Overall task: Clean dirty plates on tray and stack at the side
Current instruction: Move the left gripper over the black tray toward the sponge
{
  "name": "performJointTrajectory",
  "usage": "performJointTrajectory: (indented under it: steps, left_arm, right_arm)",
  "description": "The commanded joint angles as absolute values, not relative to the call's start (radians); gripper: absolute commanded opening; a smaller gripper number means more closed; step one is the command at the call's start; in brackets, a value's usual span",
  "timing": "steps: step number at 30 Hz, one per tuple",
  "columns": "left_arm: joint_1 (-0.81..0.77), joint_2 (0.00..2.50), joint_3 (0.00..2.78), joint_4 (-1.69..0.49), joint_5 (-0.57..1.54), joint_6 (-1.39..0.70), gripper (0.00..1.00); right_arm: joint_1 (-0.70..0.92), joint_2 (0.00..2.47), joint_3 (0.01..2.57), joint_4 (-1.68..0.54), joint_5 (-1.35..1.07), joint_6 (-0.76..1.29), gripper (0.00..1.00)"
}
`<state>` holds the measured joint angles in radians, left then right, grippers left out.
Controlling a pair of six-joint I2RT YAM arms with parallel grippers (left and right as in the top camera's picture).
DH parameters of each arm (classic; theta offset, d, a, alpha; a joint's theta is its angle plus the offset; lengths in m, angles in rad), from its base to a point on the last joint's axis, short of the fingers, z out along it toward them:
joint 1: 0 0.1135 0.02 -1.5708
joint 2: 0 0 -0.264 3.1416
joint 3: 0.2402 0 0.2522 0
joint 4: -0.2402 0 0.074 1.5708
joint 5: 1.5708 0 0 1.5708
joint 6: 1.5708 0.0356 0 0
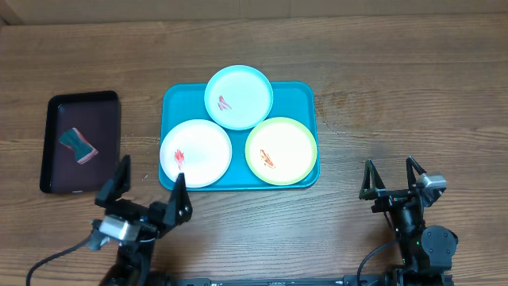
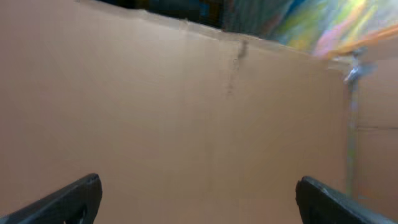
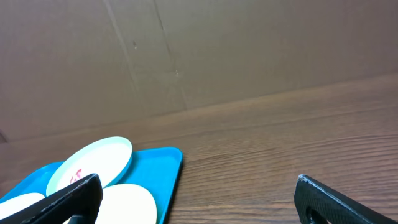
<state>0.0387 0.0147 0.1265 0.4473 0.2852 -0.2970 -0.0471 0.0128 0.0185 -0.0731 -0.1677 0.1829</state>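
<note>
The tray (image 1: 170, 107) lies mid-tabletop (image 1: 381, 71), its long axis running left to right. It carries the blue plate (image 1: 242, 91) at its far rim, white plate (image 1: 202, 155) near-left, and green-rimmed plate (image 1: 287, 147) near-right. The left end effector (image 1: 151, 173) and right end effector (image 1: 390, 165) are spread, empty, nearer than the tray.

Bench (image 1: 413, 87): brown wood-grain top, evenly lit. Backdrop: plain brown cardboard panel (image 3: 261, 43), creased, upright at the far edge; blurred multicoloured patch (image 2: 329, 25) above it.
</note>
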Motion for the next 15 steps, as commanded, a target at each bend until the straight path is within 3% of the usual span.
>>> performJointTrajectory:
  steps: [1,4,7,12,15]
  left_arm:
    - [0.033,0.099,0.369,0.198,0.135,-0.081,1.00]
    - [0.033,0.267,0.612,-0.173,-0.004,-0.039,1.00]
    - [0.033,0.538,0.874,-0.504,0.051,0.075,1.00]
    - [0.032,0.825,1.007,-0.519,0.396,0.078,1.00]
    - [0.039,0.965,1.066,-0.529,0.317,0.010,1.00]
  right_arm:
    - [-0.054,0.003,0.008,-0.069,-0.157,0.187,1.00]
    - [-0.054,0.003,0.008,-0.069,-0.157,0.187,1.00]
    - [-0.054,0.003,0.008,-0.069,-0.157,0.187,1.00]
    - [-0.054,0.003,0.008,-0.069,-0.157,0.187,1.00]
    - [-0.054,0.003,0.008,-0.069,-0.157,0.187,1.00]
